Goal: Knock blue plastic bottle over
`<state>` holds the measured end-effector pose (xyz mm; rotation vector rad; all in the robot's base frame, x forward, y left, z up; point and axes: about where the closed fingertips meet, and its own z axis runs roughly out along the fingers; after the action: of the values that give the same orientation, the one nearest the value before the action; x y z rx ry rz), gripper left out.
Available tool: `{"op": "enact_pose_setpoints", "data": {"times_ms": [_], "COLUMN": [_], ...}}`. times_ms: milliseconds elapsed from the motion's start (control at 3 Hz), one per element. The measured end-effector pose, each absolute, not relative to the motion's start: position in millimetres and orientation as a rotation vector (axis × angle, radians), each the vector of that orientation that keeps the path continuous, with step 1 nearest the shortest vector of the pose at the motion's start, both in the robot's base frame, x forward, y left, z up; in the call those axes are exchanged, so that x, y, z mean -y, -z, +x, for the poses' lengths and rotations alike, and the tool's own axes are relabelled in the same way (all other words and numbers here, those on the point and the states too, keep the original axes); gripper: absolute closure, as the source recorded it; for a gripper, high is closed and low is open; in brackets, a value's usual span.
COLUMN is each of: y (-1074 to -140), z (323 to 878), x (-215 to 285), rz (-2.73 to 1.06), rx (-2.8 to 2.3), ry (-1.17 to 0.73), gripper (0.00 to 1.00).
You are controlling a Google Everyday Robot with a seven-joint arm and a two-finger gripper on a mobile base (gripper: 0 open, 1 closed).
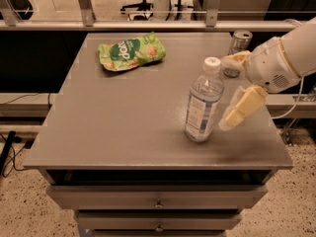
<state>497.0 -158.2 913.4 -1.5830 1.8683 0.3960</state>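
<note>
The blue plastic bottle [203, 102] stands upright on the grey table [118, 117], right of the middle. It is clear, with a white cap and a pale blue-and-white label. My gripper [225, 94] comes in from the right edge and sits just right of the bottle at its mid height. Its two cream fingers are spread open, one by the bottle's cap and one [240, 108] pointing down toward its base. I see a small gap between the fingers and the bottle. The gripper is empty.
A slim silver can [238, 44] stands at the back right, partly behind the upper finger. A green snack bag [131, 51] lies at the back left. The table has drawers below [158, 201]. A metal rail runs behind it.
</note>
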Motion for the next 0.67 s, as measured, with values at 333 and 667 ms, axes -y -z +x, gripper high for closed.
{"op": "enact_pose_setpoints", "data": {"times_ms": [333,667], "y": [-918.3,-926.5], "z": [510.8,530.4], "x": [137.5,111.7], "rz": [-1.551,-1.503], "rx": [-1.808,-1.807], "ry": [-0.447,-0.458], "gripper": [0.00,0.00]}}
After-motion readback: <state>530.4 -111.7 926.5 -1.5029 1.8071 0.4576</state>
